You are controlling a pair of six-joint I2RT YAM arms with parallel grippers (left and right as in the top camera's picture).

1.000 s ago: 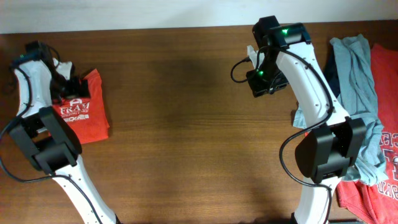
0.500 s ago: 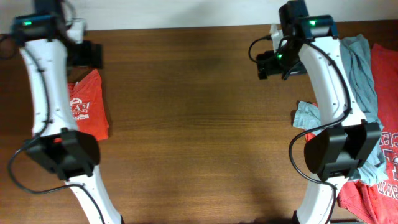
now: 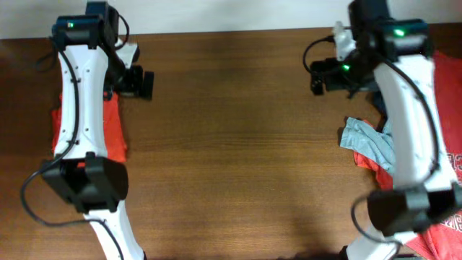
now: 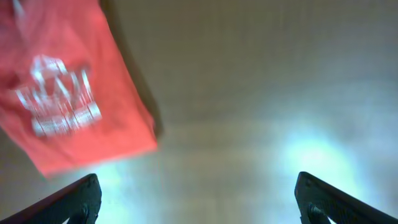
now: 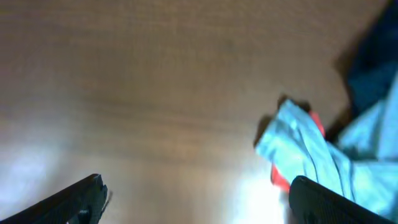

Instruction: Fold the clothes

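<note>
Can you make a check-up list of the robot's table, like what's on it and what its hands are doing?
Surface: brown wooden table, bare wood in the middle.
Job's things: folded orange-red shirt with white print at the left; at the right a heap of grey-blue shirt, loose orange-red shirt and navy cloth.
Clutter: nothing seen.
Grippers: left gripper open, holding nothing; right gripper open, holding nothing.
Cables: black cables loop beside both arms.
Surroundings: pale strip beyond the table's far edge.
</note>
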